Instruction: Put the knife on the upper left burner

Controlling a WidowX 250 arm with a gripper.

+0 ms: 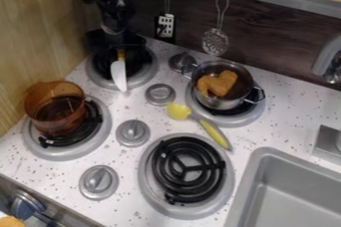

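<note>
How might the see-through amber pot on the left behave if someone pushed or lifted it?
The amber pot looks like glass or clear plastic, so probably stiff, perhaps breakable. Its smooth wall may be slippery. Standing on the black coil, it could tilt if pushed.

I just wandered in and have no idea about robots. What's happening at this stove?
A black robot arm has its gripper at the handle of a white-bladed knife, over the upper left burner. Whether the knife rests there yet, I can't tell. An amber pot and a metal pot sit on two other burners.
</note>
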